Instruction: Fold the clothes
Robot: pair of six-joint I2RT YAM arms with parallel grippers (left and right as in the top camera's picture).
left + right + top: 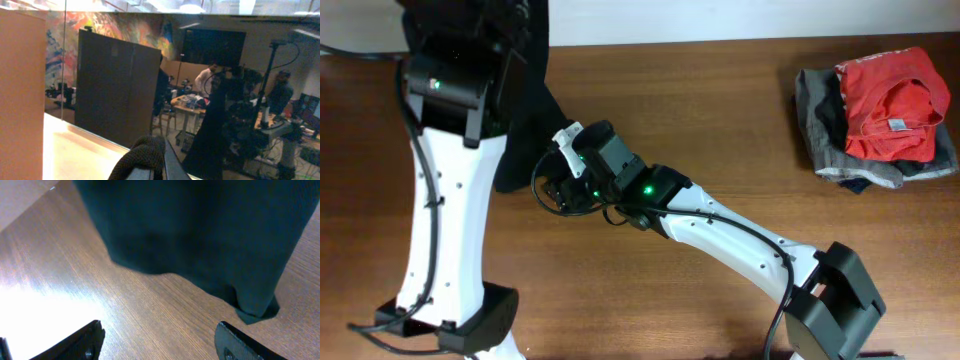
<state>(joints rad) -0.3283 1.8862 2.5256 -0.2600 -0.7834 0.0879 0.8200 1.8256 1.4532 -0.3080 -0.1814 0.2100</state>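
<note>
Holding the large soft black garment (525,120) up to spread, left gripper (159,167) clamped on it; wide-open right gripper (160,335) should next catch its hem.

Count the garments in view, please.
3, at least: the black garment at the overhead view's upper left, the red shirt at far right, the grey garment beneath it. More may lie hidden underneath.

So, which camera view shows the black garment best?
The right wrist view: the black garment fills its upper half, unobstructed, its lower edge clear against the wooden table. Overhead shows only a strip beside the left arm. Left wrist shows just a small bunch at the bottom.
</note>
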